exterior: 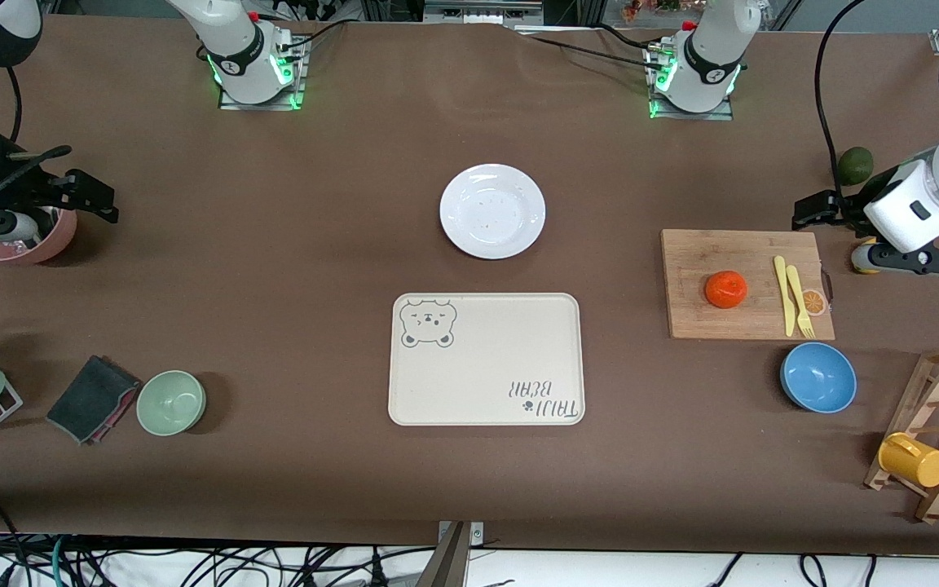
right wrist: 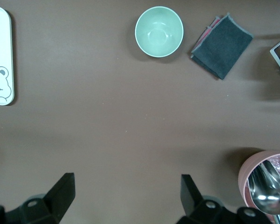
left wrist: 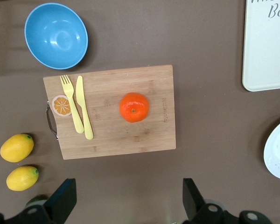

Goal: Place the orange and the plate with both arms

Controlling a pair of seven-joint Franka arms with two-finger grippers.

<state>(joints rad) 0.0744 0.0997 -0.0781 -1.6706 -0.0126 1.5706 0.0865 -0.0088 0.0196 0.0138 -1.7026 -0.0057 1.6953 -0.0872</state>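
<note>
Both grippers apart and holding nothing, at the table's two ends.

Orange [exterior: 725,289] resting on board [exterior: 698,261], at 3 o'clock from tray [exterior: 486,399]. Plate [exterior: 492,211] flat on table [exterior: 274,269], at 12 o'clock from tray, well apart from orange. Left gripper [left wrist: 126,198] up beside board; right gripper [right wrist: 126,198] up over bare table by pink bowl [exterior: 46,240].

- The front view looks steeply down from high across the table [exterior: 274,269], facing both arm bases along its top edge, and takes in the whole surface.
- The left wrist view looks straight down, closer, over the cutting board [left wrist: 113,111]; it shares the board, the blue bowl [left wrist: 56,35] and a tray [left wrist: 267,51] corner with the front view.
- The right wrist view looks down at the table's other end, sharing the green bowl [right wrist: 159,31] and dark cloth [right wrist: 222,45].
</note>
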